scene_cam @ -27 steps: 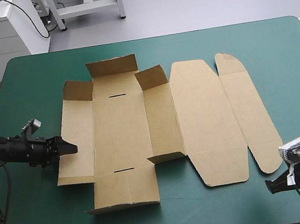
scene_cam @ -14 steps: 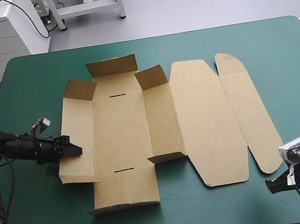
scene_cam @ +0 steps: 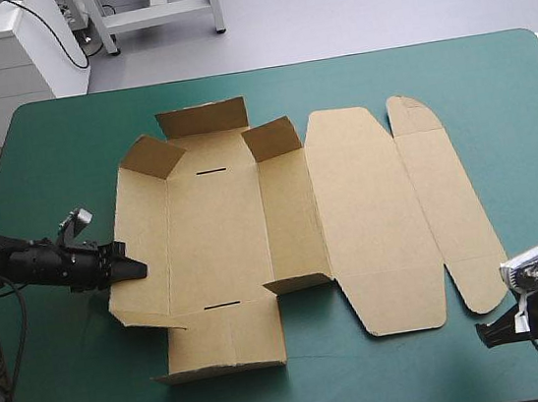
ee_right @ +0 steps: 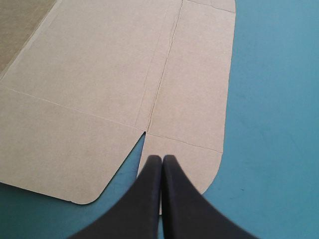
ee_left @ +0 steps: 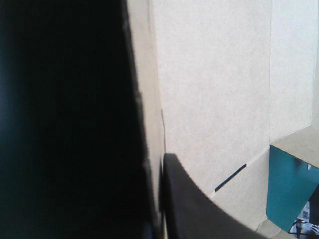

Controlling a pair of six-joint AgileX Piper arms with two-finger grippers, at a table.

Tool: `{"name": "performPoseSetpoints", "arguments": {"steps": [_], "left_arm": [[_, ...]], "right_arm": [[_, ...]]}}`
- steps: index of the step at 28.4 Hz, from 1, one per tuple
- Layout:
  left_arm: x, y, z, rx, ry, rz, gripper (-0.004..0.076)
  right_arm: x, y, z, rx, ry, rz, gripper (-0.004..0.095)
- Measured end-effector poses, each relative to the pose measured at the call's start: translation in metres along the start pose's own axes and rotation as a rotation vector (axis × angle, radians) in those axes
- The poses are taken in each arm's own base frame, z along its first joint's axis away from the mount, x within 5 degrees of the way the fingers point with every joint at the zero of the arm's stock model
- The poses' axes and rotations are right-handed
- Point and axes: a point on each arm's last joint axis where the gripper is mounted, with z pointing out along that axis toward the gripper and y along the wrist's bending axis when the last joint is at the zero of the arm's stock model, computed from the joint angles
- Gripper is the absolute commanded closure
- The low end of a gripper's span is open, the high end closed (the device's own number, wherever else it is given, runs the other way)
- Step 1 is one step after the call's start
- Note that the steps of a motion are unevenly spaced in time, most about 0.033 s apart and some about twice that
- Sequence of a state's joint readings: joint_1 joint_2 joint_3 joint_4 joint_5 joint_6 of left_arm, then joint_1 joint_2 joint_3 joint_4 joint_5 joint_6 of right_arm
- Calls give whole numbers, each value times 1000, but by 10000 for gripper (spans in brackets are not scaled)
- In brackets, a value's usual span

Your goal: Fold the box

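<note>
The brown box (scene_cam: 218,227) lies as a cut sheet in the middle of the table, its lid panels (scene_cam: 390,215) flat to the right. Its left wall panel (scene_cam: 140,238) is tilted up a little, and the far corner flaps stand raised. My left gripper (scene_cam: 137,270) is shut on the outer edge of that left panel. In the left wrist view the board's edge (ee_left: 149,99) runs between the black fingers (ee_left: 199,214). My right gripper (scene_cam: 485,331) is shut and holds nothing, its tip (ee_right: 160,162) just over the rounded near corner of the lid flap (ee_right: 189,124).
Teal-green cover (scene_cam: 44,151) shows on all sides of the sheet, with the widest strips at the far left and far right. The table's near edge runs close behind the right gripper.
The left gripper has gone from open to shut on the left panel's edge. That panel and its far corner flap have risen and shifted slightly right. The right arm has not moved.
</note>
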State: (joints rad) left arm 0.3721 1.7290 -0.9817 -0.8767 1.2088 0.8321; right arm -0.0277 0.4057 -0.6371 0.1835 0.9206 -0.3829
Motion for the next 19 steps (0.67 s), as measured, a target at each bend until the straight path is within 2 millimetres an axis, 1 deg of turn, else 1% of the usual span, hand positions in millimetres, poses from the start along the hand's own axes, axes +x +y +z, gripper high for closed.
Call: {"name": "performPoseSetpoints", "arguments": {"steps": [2,5,8,10,12,16,18,19], "left_arm": [[-1,-3,1,-1,3,23,731],[-8,-13,4,-19,12,96,731],[-22,-33,2,-47,2,198,731],[-34,-52,-1,-66,-9,290,731],[-46,-76,-5,-97,-13,383,731],[-69,-125,-16,-216,-8,564,731],[-77,-152,-23,-290,-15,664,731],[-82,-175,-30,-345,-34,752,731]], "right_arm": [[0,0,0,0,0,0,929],[0,0,0,-2,-1,2,929],[0,0,0,-2,-1,2,929],[0,0,0,-2,-1,2,929],[0,0,0,-2,-2,1,929],[0,0,0,-2,-2,1,929],[0,0,0,-2,-2,1,929],[0,0,0,-2,-2,1,929]]}}
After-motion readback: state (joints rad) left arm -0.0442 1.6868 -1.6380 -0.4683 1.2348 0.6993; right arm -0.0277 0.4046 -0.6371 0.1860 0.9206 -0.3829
